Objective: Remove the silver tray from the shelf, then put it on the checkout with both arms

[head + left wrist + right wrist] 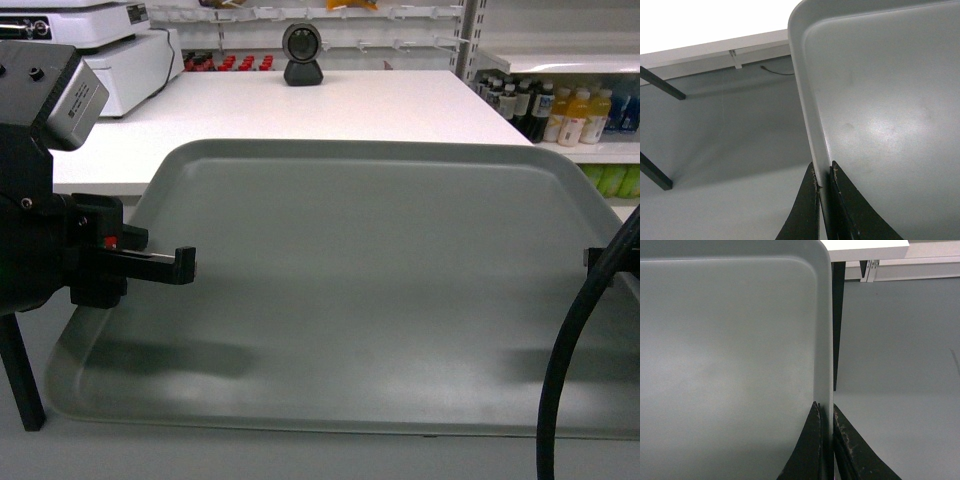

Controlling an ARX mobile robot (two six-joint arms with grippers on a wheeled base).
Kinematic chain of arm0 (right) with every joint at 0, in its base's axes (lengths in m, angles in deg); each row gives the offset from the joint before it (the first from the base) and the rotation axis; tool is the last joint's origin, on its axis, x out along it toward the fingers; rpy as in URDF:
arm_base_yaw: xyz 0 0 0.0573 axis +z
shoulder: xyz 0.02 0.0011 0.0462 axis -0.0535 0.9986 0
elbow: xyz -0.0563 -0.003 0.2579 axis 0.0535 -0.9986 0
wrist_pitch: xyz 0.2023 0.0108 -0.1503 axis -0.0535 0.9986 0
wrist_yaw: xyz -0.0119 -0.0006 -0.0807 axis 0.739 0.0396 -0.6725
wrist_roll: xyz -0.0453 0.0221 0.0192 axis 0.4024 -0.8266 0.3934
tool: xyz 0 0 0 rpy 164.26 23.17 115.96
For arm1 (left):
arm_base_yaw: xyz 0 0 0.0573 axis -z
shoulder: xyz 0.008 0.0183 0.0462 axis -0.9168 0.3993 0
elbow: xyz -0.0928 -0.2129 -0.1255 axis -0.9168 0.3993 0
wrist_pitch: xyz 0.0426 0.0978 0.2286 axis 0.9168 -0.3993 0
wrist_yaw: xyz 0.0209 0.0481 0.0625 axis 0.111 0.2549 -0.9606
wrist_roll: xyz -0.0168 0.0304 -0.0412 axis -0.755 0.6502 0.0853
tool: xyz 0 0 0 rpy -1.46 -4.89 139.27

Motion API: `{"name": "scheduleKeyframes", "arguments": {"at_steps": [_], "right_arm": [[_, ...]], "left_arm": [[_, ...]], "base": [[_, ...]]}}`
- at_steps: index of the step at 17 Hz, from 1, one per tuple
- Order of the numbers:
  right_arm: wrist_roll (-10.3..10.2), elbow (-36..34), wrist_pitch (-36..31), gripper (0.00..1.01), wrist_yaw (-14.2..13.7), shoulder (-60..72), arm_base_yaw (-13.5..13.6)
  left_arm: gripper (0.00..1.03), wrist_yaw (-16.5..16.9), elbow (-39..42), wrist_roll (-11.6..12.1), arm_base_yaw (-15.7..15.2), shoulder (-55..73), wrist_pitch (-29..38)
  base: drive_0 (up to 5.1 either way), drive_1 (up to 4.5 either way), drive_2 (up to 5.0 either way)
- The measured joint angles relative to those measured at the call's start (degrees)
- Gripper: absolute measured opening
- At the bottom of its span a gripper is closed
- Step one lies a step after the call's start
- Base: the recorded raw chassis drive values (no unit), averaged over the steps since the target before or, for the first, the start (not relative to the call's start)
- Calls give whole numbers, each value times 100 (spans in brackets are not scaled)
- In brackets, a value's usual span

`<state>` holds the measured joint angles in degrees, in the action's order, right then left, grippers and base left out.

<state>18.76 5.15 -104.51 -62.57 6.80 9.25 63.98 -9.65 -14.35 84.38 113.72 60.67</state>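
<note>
Grippers are pinching opposite short rims of the silver tray (380,290): left gripper (824,192) and right gripper (826,427) both clamped narrow. Tray is hanging level, long axis left-right, its far edge just overlapping the checkout (330,105), which is lying ahead.

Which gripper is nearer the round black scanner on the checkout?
Left. The left gripper clamps the silver tray edge nearer the scanner; the right gripper grips the opposite edge, farther away.

shop, shelved drink bottles (572,113), checkout (330,105)
</note>
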Motion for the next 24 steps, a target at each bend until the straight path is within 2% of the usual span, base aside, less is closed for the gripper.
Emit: {"name": "scheduleKeyframes", "arguments": {"at_steps": [24], "right_arm": [[0,-4,7,3,-4,4,0]], "left_arm": [[3,-4,0,44,7,0,-13]], "base": [[-5,406,-416]]}}
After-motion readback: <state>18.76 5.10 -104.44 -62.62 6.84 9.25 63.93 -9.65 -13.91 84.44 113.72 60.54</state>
